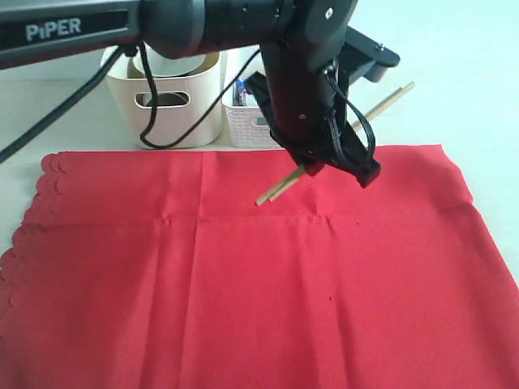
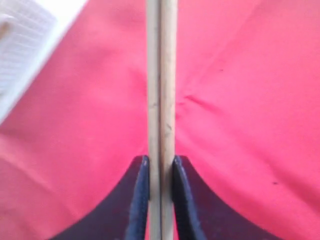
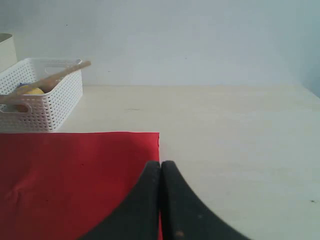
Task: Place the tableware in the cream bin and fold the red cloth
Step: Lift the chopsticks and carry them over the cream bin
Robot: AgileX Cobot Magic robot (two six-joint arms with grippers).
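Red fabric fills most of what we see. The red cloth [image 1: 243,284] lies spread flat on a pale table [image 3: 240,130], with its scalloped edge at the left of the exterior view. A few soft creases cross it, and it is not yet folded.

Above it, the left gripper [image 2: 161,165] pinches the wooden chopsticks [image 2: 161,75] side by side between its fingers. It grips them partway along, so both ends stick out. In the exterior view they hang slanted and appear lifted clear of the cloth. We judge that this mid-length hold keeps the pair together and balanced for a carry to the cream bin [image 1: 203,105]. The bin stands behind the cloth's far edge, with the white basket [image 1: 247,126] just beside it. We cannot see inside the bin, and no other tableware shows on the cloth.

The right gripper [image 3: 160,167] has its fingers pressed together on nothing. It is raised by a far corner of the cloth, probably parked out of the way until the folding.

The tabletop is smooth, matt and cream-coloured. Behind it rises a plain whitish wall [image 3: 200,40], evenly lit.
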